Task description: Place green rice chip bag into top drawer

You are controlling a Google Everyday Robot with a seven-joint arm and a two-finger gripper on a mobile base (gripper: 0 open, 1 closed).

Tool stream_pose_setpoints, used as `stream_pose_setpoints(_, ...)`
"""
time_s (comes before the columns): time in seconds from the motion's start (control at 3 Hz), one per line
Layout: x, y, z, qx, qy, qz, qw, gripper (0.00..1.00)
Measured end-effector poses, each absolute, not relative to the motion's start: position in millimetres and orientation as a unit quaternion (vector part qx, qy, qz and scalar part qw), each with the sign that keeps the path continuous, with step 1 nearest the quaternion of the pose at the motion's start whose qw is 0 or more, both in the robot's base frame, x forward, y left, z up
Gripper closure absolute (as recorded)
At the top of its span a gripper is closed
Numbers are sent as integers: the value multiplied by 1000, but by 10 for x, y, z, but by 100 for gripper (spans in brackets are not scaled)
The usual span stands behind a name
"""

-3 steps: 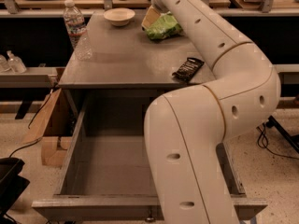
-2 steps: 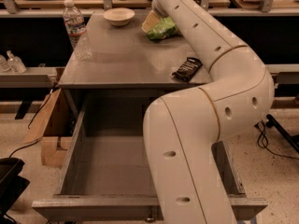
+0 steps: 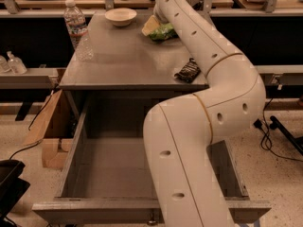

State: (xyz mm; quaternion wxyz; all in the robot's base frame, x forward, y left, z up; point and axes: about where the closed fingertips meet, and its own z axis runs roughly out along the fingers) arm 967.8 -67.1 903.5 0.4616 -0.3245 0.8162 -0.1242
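item 1: gripper, at the far end of my arm, low over the far right part of the desk, right at the green bag. it is mostly hidden behind my own wrist; whether it is open or closed, i cannot tell.

item 2: green rice chip bag, crinkled, lying on the far right of the desk, just right of the bowl. the pale yellowish patch at its left end is my gripper's finger.

item 3: top drawer, pulled out toward the near side below the desk edge, grey floor and side walls in view. my arm crosses over its right half.

item 4: white bowl, upright, far centre of the desk.

item 5: clear water bottle, upright, far left edge of the desk.

item 6: small black packet, flat on the near right of the desk, touching or just beside my arm, well apart from the green bag.

item 7: cardboard piece, leaning on the floor left of the drawer.

item 8: black cables, on the floor at right.
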Motion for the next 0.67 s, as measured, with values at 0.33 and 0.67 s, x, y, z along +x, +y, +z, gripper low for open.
stream_pose_setpoints(0.33, 9643, -627, 8854, -302, 838, -95, 444, 0)
stream_pose_setpoints(0.67, 9575, -640, 8578, -278, 863, -58, 417, 0)
